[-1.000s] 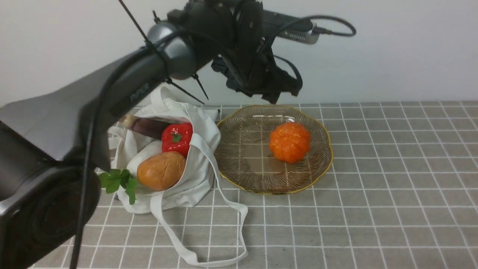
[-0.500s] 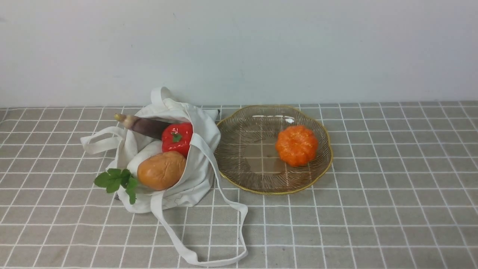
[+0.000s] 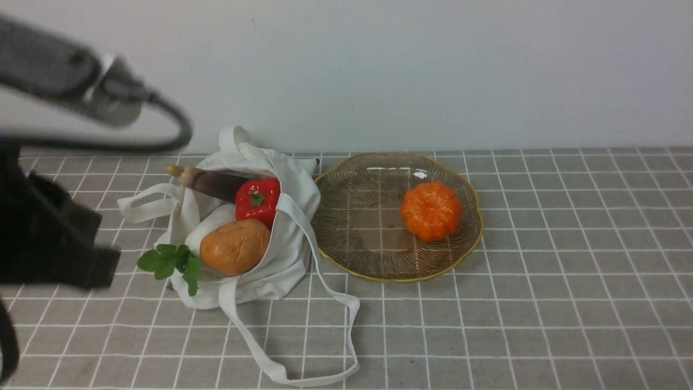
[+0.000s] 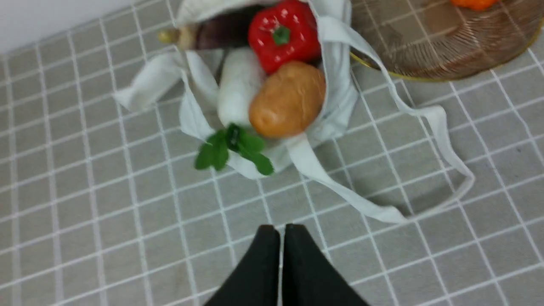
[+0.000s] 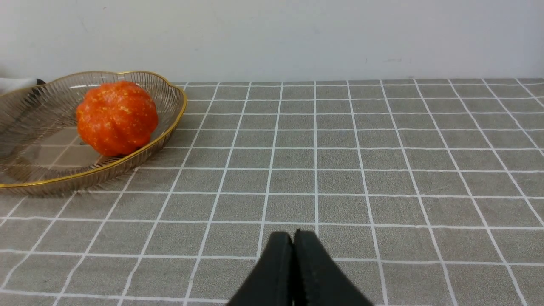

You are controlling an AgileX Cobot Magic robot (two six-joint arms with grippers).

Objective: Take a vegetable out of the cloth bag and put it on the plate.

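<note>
1. The left arm [image 3: 54, 244] is raised high beside the cloth bag [image 3: 292, 244], its left fingers [image 4: 274, 240] pressed together, gripping nothing
2. The right fingers [image 5: 289, 246] are sitting closed and empty above the gridded desk [image 5: 382, 170]
3. The knobbly orange pumpkin [image 3: 431, 210] is lying on the ribbed, gold-rimmed glass plate [image 3: 352, 227]; a glossy red pepper [image 3: 257, 200] and a smooth tan potato [image 3: 234, 246] are lying in the soft white bag

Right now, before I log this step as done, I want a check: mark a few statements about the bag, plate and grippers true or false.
1. The orange pumpkin lies on the plate. True.
2. The red pepper is out of the cloth bag. False: it sits in the bag's mouth.
3. The left gripper holds a vegetable. False: it is shut and empty.
4. The right gripper is shut. True.
</note>
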